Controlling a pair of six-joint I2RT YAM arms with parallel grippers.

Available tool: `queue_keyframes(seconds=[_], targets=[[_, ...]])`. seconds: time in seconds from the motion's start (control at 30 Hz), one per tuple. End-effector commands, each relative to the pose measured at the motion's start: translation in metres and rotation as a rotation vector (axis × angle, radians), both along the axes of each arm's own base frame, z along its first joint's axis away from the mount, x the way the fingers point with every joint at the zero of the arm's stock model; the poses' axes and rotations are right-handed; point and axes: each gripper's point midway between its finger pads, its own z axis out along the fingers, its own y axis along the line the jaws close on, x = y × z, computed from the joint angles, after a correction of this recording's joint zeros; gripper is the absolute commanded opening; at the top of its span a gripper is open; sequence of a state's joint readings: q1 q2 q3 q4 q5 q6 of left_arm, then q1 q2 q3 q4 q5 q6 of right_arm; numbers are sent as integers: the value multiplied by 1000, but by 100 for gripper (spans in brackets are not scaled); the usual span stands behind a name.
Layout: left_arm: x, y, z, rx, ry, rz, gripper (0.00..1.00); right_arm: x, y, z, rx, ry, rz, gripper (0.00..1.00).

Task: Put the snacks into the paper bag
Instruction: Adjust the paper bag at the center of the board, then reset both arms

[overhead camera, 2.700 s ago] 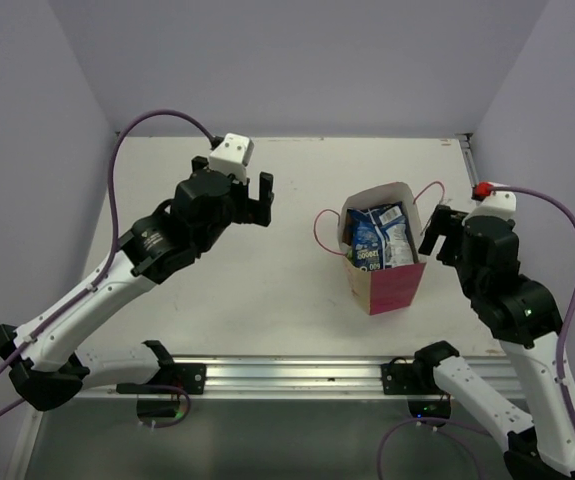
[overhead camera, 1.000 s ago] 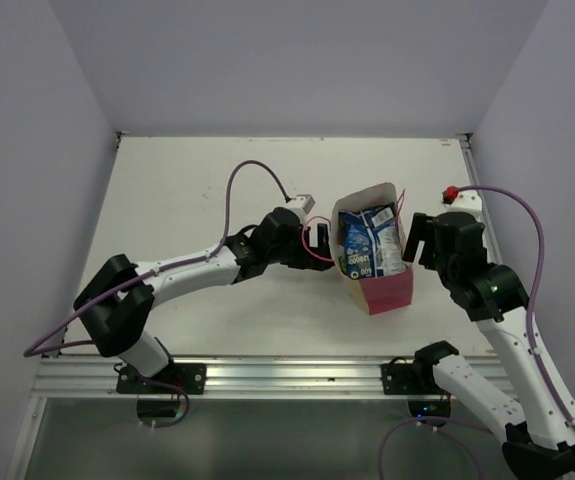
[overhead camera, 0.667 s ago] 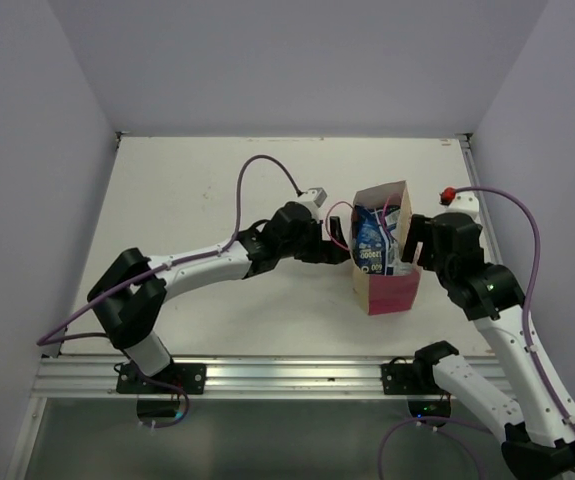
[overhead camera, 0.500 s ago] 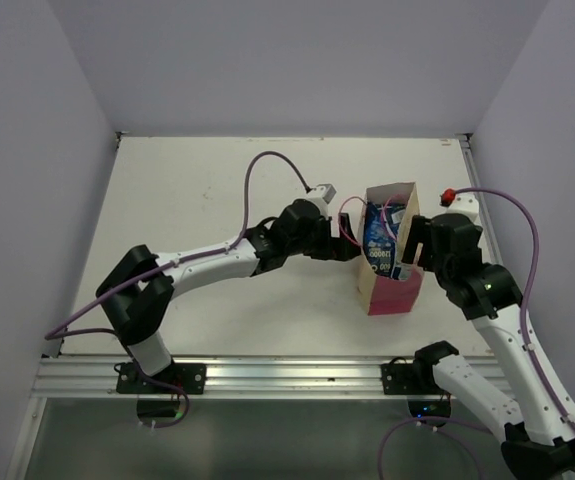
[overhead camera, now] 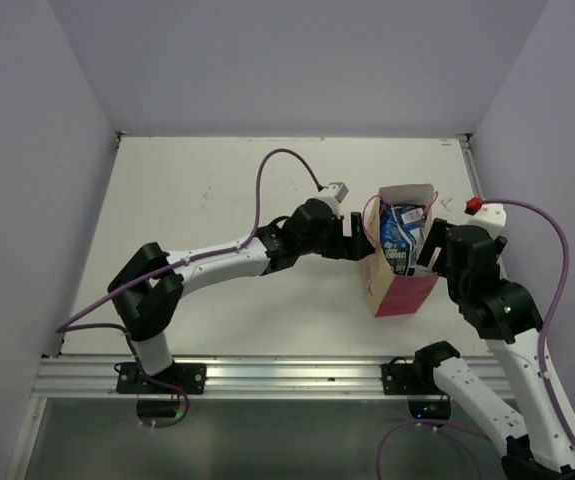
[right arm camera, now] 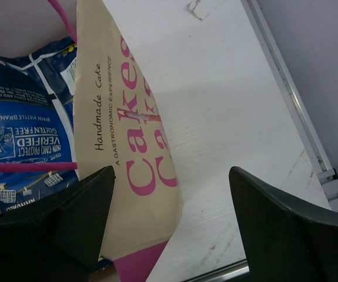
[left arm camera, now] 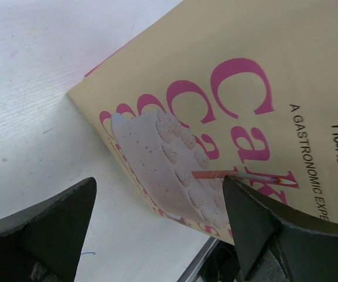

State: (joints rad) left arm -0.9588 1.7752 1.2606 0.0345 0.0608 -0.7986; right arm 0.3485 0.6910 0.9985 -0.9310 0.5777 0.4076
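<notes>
Starting nearest, on the right side of the table: seeing the paper bag upright, magenta side panel turned to the near edge, mouth open upward. Finding it flanked now. On its left, spotting the left gripper just beside the printed front, fingers spread wide and clamping nothing (cake print and pink lettering filling the gap in the wrist view). On its right, catching the right gripper equally close, jaws wide apart, holding nothing either. Inside, toward the far end, making out a dark blue packet stood on end with a pink cord handle crossing it. Cannot tell what else lies under it.
</notes>
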Motion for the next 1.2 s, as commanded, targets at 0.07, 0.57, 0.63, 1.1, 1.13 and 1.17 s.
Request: queue_keyframes(seconds=[0.07,0.57,0.63,1.1,1.13,1.17], targets=[[8,17,41,-25,-113,61,93,-9,-10,38,22,-114,-39,83],[10,67,60,67,-183,150,98,-36,-22,93,-17,-276,27,87],[12,78,66,76,-201,181,98,-39,-23,101,-17,-300,34,90],[8,201,111,199,-373,452,100,-79,-44,131,-50,-465,31,99],[6,208,115,200,-390,462,100,-83,-46,131,-49,-480,33,98],[4,219,119,217,-415,481,100,-86,-47,130,-48,-487,29,98]])
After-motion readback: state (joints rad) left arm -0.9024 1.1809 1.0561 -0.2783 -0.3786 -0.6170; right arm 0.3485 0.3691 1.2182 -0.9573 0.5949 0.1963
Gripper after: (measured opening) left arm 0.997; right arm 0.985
